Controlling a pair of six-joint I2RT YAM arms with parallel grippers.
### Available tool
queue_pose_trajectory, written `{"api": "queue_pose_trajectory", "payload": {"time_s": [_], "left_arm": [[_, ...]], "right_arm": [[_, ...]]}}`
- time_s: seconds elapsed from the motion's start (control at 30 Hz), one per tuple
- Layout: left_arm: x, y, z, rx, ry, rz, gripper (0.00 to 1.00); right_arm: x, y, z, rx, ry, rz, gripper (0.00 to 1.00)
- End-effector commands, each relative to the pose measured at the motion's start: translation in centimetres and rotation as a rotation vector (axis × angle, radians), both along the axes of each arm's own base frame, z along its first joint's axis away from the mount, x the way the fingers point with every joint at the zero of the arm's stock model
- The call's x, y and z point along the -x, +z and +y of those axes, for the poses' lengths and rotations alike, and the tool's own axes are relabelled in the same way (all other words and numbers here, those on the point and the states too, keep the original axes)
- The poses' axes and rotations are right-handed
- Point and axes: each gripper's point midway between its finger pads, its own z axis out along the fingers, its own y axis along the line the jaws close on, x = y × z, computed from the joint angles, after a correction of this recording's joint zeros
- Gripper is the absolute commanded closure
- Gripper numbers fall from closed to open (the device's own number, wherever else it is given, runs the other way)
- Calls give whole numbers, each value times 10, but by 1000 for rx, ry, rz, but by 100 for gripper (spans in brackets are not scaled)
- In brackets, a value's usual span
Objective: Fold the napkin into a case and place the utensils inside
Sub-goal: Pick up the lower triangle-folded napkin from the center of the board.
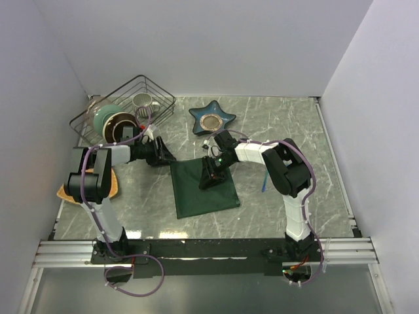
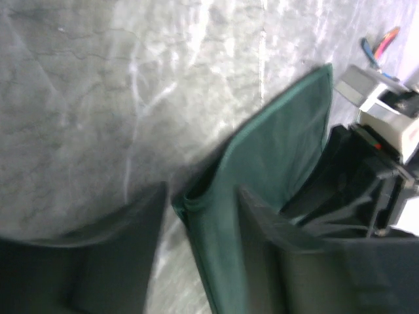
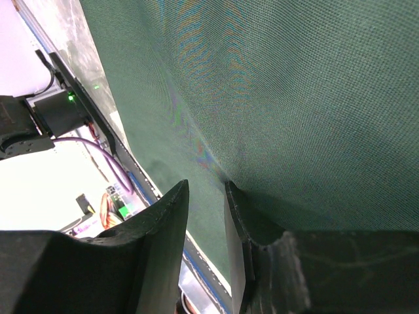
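Observation:
The dark green napkin lies flat near the table's middle, in one roughly square piece. My left gripper is at its far left corner. In the left wrist view the napkin has that corner between the open fingers of my left gripper, and neither finger presses on it. My right gripper is down on the napkin's middle. Its fingers stand slightly apart over the napkin with nothing pinched. The blue utensil lies right of the cloth. Both utensils show far off in the left wrist view.
A blue star-shaped dish sits behind the napkin. A wire basket at the back left holds a bowl and a mug. An orange-tan mat lies by the left arm. White walls close in three sides.

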Motion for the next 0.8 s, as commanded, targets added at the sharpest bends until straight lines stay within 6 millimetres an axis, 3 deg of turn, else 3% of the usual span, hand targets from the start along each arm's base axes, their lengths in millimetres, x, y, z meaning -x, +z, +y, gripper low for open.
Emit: {"api": "queue_pose_trajectory", "payload": {"time_s": [0.0,0.13,0.3,0.77], "left_arm": [[7,5,7,-49,17,20,39],[19,-11,11,-73,33,80,38],[33,-27,3,-34,17,151,45],[18,-1,-13,-8,-56,43,73]], "right_arm": [[-5,-13,-6,36,-8,-15,64],[-6,-13,-6,36,-11,-14,64],[-5,-15,-8,39,-12,-12,64],[-7,-18,-8,52,-11,-11,64]]}}
